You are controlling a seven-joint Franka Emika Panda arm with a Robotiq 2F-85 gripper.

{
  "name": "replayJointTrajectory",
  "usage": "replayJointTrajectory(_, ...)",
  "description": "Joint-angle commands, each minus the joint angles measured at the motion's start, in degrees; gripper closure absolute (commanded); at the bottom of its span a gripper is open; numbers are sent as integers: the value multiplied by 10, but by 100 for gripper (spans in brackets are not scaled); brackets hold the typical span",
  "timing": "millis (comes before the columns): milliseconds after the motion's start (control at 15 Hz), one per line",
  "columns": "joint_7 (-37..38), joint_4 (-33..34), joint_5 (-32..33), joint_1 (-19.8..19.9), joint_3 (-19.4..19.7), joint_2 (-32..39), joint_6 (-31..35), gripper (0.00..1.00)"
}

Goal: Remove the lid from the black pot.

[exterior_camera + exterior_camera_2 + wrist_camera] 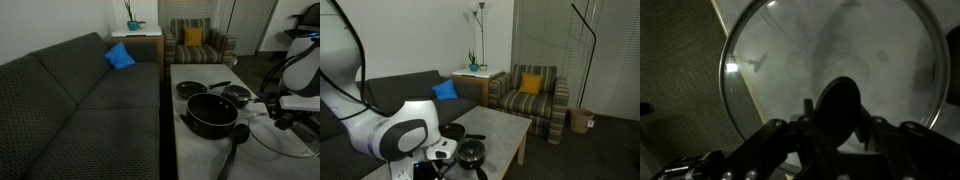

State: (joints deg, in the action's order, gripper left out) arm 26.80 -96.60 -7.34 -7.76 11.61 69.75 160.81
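The black pot [210, 115] stands uncovered on the white table [200, 160], wide and round, nearer the camera than the two small pans. My gripper [283, 113] is to the right of the pot and is shut on the dark centre knob [840, 105] of the lid [272, 136]. The lid is off the pot and is held beside it, near the table's right side. In the wrist view the glass lid [790, 60] with its metal rim fills the picture above the table top. In an exterior view the arm [390, 135] hides the pot and the lid.
Two small black long-handled pans [192, 88] [236, 95] sit behind the pot. A dark sofa [80, 100] with a blue cushion [120, 56] runs along the table's left side. A striped armchair [198, 42] stands at the far end.
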Motion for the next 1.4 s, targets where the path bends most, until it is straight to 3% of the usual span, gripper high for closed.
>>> replayJointTrajectory(0, -3, 29, -23, 16, -14, 18, 20, 86)
replayJointTrajectory(733, -14, 94, -57, 45, -48, 87, 53, 86)
replayJointTrajectory(1333, -14, 104, -65, 62, -61, 95, 61, 86)
